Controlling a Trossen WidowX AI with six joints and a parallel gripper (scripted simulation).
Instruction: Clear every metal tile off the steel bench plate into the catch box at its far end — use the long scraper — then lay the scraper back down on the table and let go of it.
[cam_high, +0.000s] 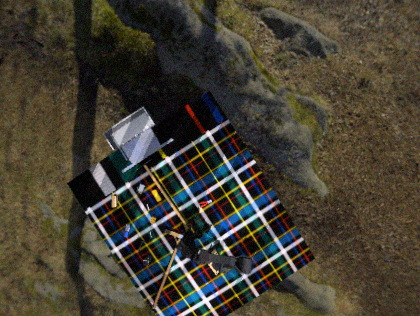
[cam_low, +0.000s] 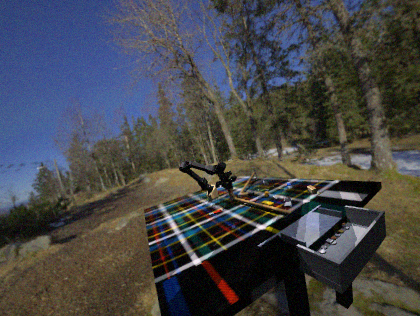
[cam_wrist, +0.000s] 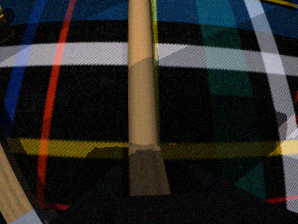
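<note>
My gripper (cam_high: 187, 229) (cam_low: 232, 197) (cam_wrist: 149, 188) is shut on the near end of the long scraper's wooden handle (cam_high: 167, 198) (cam_low: 262, 204) (cam_wrist: 143, 100). The handle slants low over the table toward the steel plate (cam_high: 140, 145) (cam_low: 310, 225). The scraper's thin pale blade (cam_high: 167, 143) (cam_low: 268, 241) lies crosswise along the plate's near edge; whether it touches is unclear. No tile shows on the plate. Several metal tiles (cam_low: 334, 238) lie in a row inside the grey catch box (cam_low: 325, 272) (cam_high: 125, 120), beyond the plate.
A second wooden stick (cam_high: 166, 272) (cam_wrist: 10, 185) lies behind the gripper. A yellow block (cam_high: 156, 195) (cam_low: 268, 203) and a grey piece (cam_high: 141, 188) (cam_low: 288, 202) lie beside the handle. A light wooden block (cam_high: 114, 201) (cam_low: 312, 189) lies farther left in the overhead view.
</note>
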